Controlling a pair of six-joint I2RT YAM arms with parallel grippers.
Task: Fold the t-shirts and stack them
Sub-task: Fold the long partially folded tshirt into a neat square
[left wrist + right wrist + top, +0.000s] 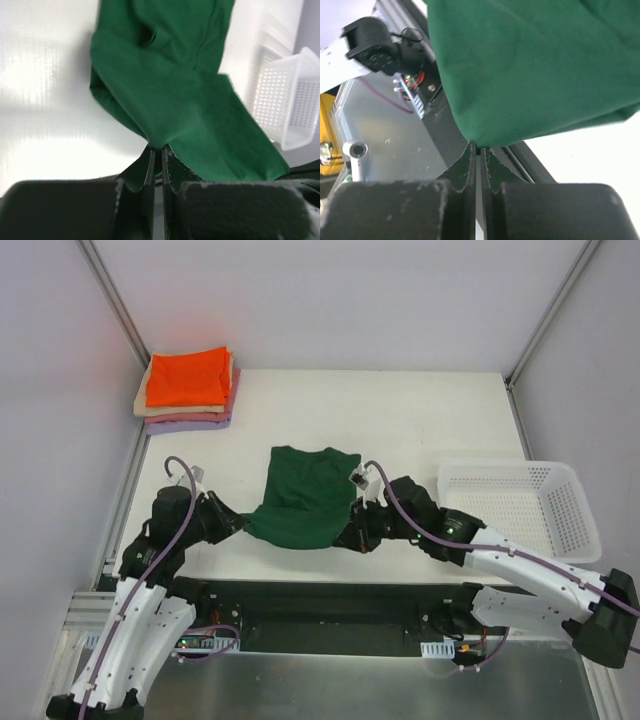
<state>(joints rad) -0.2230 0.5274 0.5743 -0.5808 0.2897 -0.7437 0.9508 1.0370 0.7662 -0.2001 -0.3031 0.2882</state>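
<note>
Large dark green cloth t-shirt (303, 505) lies mid white desk (420, 420), near corners pinched at 7 o'clock by left gripper (244, 523) and 5 o'clock by right gripper (351, 535), both clamped on cloth; orange-topped stack of folded t-shirts (187, 388) at 10 o'clock.

Bright light, glare on the table (45, 100), wrist foregrounds blurred.

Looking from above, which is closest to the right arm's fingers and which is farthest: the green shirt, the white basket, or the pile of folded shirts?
1. Green shirt, in the middle, pinched by the right fingers.
2. White basket, off to the right.
3. Pile of folded shirts, in the far left corner.
</note>
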